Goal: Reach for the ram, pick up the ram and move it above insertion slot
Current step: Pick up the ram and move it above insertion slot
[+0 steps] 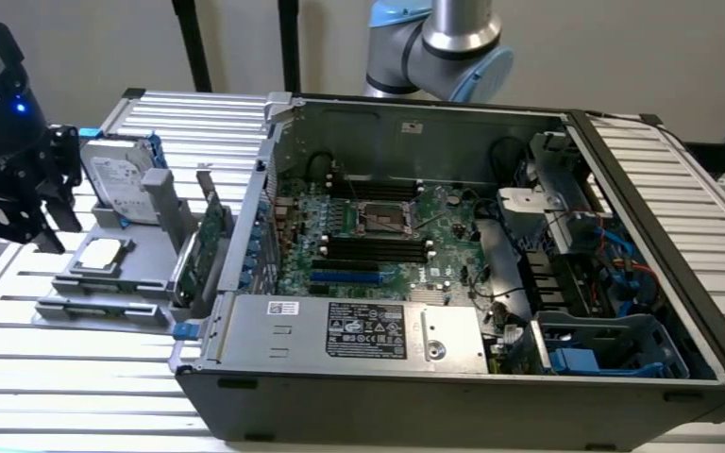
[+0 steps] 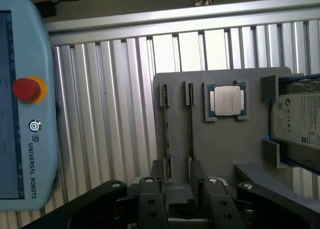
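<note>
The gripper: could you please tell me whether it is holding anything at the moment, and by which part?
Nothing is held. The gripper is open and empty near the grey holder, where the ram stands in its slot.

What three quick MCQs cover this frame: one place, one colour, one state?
1. The CPU lies:
A. on the teach pendant
B. on the grey fixture, beside the hard drive
C. in the gripper

2. The teach pendant's round button is:
A. green
B. blue
C. red

3. The gripper is:
A. open, holding nothing
B. shut on the hard drive
C. shut on the CPU

Key:
1 B, the wrist view shows the chip sitting in a recess of the fixture.
2 C, the button is plainly red.
3 A, its fingers stand apart with nothing clamped between them.
</note>
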`<state>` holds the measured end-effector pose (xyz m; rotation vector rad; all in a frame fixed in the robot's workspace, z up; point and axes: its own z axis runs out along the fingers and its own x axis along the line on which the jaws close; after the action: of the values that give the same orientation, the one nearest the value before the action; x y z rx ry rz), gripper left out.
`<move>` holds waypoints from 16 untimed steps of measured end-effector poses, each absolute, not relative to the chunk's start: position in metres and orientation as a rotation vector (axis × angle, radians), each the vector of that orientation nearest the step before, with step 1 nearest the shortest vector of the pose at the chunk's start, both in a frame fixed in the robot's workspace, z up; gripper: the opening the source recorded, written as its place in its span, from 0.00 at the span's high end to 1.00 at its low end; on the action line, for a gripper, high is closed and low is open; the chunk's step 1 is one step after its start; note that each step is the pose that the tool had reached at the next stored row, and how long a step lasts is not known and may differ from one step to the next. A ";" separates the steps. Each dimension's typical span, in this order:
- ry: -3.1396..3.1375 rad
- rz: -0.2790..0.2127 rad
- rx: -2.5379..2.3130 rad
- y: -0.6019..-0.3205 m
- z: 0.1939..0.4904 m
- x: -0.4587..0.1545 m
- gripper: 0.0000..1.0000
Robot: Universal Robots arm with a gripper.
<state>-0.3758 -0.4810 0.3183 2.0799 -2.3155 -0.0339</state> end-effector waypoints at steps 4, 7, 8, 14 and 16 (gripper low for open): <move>-2.316 -0.035 2.080 -0.484 0.311 -0.376 0.64; -2.316 -0.035 2.080 -0.486 0.306 -0.376 0.64; -2.316 -0.035 2.081 -0.487 0.304 -0.376 0.64; -2.316 -0.037 2.081 -0.492 0.293 -0.376 0.64; -2.316 -0.037 2.082 -0.493 0.289 -0.376 0.64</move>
<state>-0.3757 -0.4933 0.2892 2.0819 -2.3161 -0.0369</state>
